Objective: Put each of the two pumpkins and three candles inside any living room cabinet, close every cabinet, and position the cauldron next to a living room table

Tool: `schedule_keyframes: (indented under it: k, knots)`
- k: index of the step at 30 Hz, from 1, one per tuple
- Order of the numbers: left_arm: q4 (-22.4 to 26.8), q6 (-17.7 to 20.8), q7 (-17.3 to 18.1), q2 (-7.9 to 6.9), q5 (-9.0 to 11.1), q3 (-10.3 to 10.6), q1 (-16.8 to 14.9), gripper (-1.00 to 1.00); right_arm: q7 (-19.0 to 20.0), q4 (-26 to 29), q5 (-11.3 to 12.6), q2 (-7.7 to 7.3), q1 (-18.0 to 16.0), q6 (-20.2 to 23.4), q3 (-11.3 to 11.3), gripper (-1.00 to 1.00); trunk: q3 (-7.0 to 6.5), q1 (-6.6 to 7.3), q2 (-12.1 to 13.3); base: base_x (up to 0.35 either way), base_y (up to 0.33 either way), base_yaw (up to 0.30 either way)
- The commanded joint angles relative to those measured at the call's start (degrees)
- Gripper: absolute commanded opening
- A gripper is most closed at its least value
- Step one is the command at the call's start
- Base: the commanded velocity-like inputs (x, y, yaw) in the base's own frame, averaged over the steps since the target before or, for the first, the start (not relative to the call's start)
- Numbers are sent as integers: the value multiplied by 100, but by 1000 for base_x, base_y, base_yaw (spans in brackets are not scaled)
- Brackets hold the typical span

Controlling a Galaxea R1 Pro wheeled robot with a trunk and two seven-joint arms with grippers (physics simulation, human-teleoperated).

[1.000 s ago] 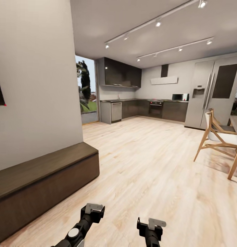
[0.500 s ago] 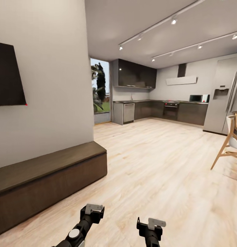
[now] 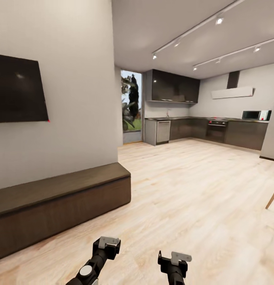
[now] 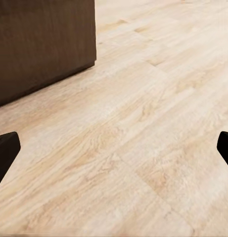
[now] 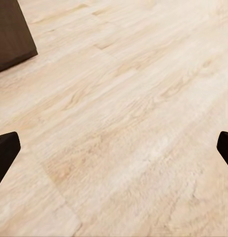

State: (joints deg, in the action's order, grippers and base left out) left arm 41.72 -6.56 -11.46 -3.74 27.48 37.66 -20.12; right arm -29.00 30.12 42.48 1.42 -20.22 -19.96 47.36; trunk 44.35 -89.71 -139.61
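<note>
Your head camera faces forward across the wooden floor (image 3: 184, 190) toward the far kitchen, the cabinet (image 3: 61, 202) near left. Both wrist cameras look down close at that floor, each catching the cabinet's corner.

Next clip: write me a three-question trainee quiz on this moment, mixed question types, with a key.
1. True or false: the left gripper is holding a pumpkin.
2. What hangs on the wall above the cabinet? A) black TV B) mirror C) clock
3. Fill in: both grippers hang over the bare wooden ____.

Key
1. False: in the left wrist view its fingertips sit far apart with nothing between; the right gripper is likewise open and empty.
2. A
3. floor
</note>
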Motion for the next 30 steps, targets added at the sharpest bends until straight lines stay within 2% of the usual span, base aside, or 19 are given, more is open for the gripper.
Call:
schedule_keyframes:
  k: [1,30]
  knots:
    - [-1,-29,-49,-9,56,48,-10,100,-29,2,58,-3,-8,-34,50,100,3,1,-3,0,-283,278]
    - [-6,-29,-61,-9,56,49,-10,100,-27,2,58,-10,-8,-34,54,100,-109,1,-3,0,-284,278]
